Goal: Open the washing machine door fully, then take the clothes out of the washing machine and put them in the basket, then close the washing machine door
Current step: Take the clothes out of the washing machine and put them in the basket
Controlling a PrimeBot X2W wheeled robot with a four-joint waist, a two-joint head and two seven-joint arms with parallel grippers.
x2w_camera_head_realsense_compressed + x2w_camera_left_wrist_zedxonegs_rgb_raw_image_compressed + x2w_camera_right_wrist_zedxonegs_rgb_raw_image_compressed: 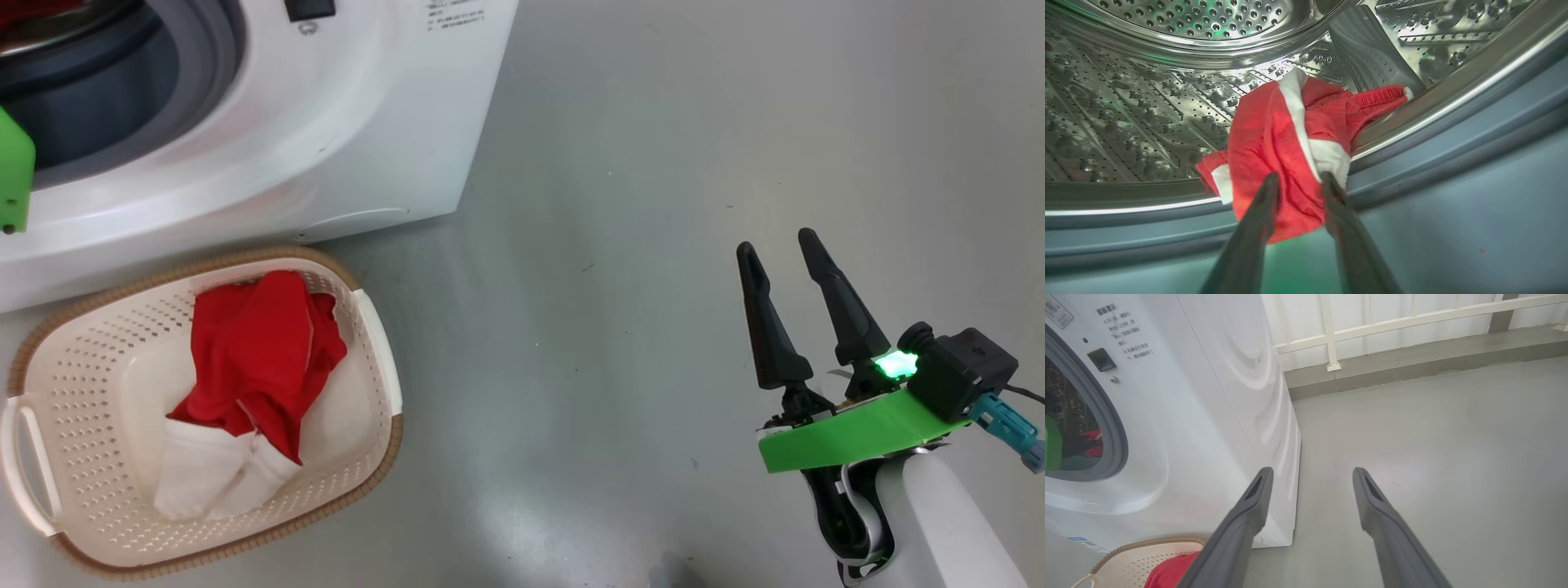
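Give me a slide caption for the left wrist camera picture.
Left hand straddles a red-and-white garment lying at the front lip of the steel drum.

A smooth grey floor [653,204] is seen in the right wrist camera picture, with pale glare patches picked up on it, and at the far end it's bordered by a low grey ledge [1412,365] that's backed by a whitish wall [1404,338] crossed with white rails [1327,330].
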